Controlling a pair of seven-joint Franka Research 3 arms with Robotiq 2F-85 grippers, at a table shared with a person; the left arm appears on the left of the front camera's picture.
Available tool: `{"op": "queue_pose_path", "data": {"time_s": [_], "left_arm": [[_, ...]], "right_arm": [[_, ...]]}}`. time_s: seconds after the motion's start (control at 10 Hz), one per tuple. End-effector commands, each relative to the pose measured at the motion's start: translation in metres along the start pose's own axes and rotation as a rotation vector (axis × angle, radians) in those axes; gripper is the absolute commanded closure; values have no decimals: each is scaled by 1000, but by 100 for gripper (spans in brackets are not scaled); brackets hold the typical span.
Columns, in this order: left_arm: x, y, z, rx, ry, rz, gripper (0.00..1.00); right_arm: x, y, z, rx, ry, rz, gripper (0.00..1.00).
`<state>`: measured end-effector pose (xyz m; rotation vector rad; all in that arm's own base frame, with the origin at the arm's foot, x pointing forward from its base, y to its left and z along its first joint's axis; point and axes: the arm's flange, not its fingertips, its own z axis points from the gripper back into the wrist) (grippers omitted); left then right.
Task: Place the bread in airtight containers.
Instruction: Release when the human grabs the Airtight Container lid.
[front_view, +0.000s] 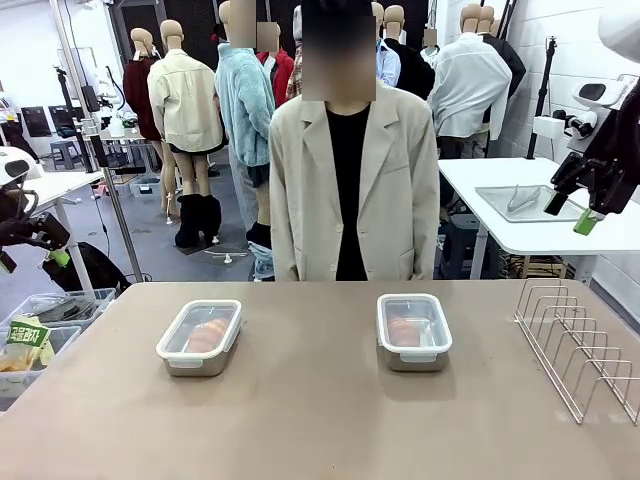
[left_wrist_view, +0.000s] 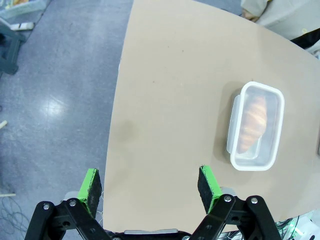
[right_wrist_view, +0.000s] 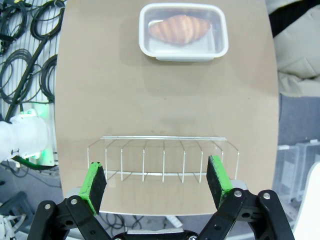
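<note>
Two lidded airtight containers on surface, bread inside each. No readable writing on them. Left end effector wide open, empty; right end effector likewise, above wire rack.

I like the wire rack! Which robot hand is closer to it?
The right gripper: it hangs open above the wire rack at the table's right edge. The left gripper hangs open off the opposite edge, far across the table.
</note>
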<state>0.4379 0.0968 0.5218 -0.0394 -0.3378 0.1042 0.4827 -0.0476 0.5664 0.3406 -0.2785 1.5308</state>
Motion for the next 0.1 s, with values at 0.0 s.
{"op": "queue_pose_path", "data": {"time_s": [0.0], "left_arm": [[0, 2, 1, 8, -1, 2, 0]], "right_arm": [[1, 1, -2, 14, 9, -19, 0]]}}
